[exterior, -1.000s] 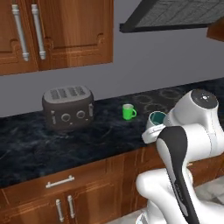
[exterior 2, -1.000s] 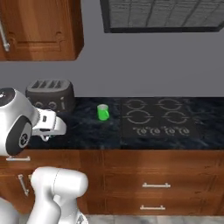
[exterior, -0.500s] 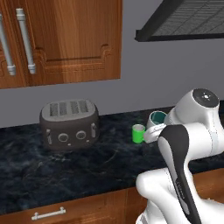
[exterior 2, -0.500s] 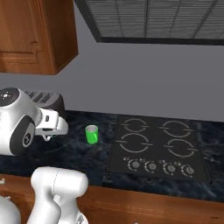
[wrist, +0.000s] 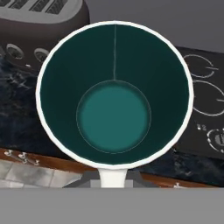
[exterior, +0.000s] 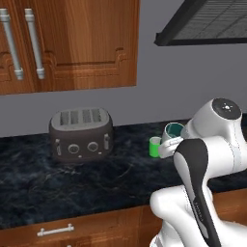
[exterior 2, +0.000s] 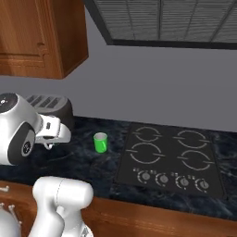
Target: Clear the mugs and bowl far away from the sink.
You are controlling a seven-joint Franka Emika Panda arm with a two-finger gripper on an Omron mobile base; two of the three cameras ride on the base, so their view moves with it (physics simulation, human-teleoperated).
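The gripper [wrist: 113, 183] is pinching a white mug with a teal inside [wrist: 113, 94] by its handle, at 6 o'clock; it looks rigid, light, glossy and likely slippery. The green mug [exterior 2: 100, 142] is standing on the dark counter [exterior 2: 88, 169] between the toaster [exterior: 82, 134] and the cooktop [exterior 2: 171, 159], near the arm's path.

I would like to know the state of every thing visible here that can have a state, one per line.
gripper: shut on the teal mug
teal mug: held up off the counter, empty
green mug: upright on the counter, free
toaster: slots empty
upper cabinet doors: closed
cooktop: nothing standing on its burners
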